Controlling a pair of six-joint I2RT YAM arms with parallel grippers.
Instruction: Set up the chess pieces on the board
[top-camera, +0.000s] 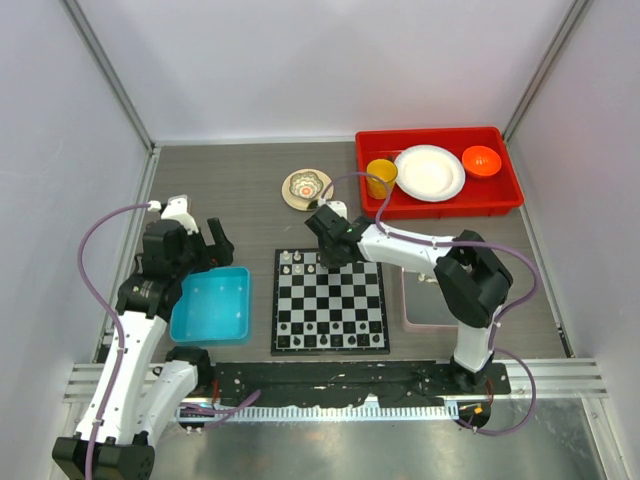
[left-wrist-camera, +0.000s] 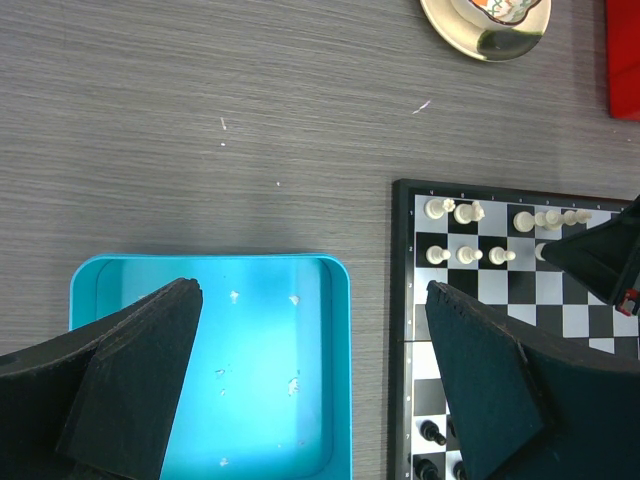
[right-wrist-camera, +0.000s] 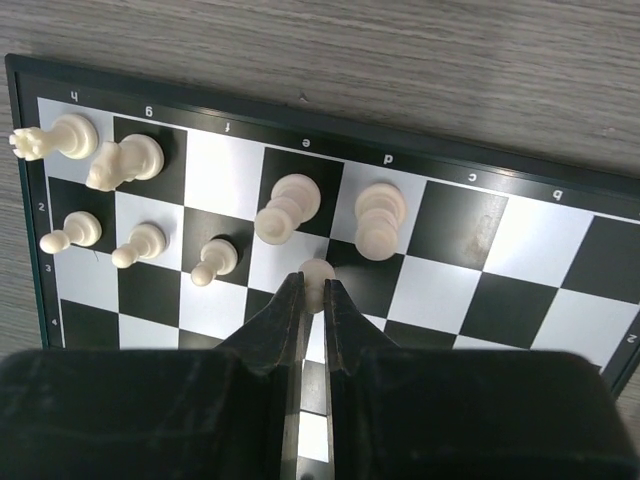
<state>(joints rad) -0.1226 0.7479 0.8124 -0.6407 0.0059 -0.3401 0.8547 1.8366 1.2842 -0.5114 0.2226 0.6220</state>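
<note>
The board (top-camera: 352, 300) lies at the table's middle. Cream chess pieces (top-camera: 292, 262) stand on its far-left squares and black pieces (top-camera: 330, 342) along its near rows. My right gripper (top-camera: 326, 256) hangs over the far rows. In the right wrist view the gripper (right-wrist-camera: 313, 285) is shut on a cream pawn (right-wrist-camera: 318, 270), just in front of two taller cream pieces (right-wrist-camera: 380, 215), with three pawns (right-wrist-camera: 140, 243) to the left. My left gripper (left-wrist-camera: 315, 292) is open and empty above the blue bin (left-wrist-camera: 342, 330), which holds a few small white bits (left-wrist-camera: 292, 384).
A red tray (top-camera: 500, 195) at the back right holds a yellow cup (top-camera: 381, 176), a white plate (top-camera: 430, 172) and an orange bowl (top-camera: 481, 160). A small saucer (top-camera: 306, 188) sits behind the board. A grey tray (top-camera: 425, 305) lies right of the board, under my right arm.
</note>
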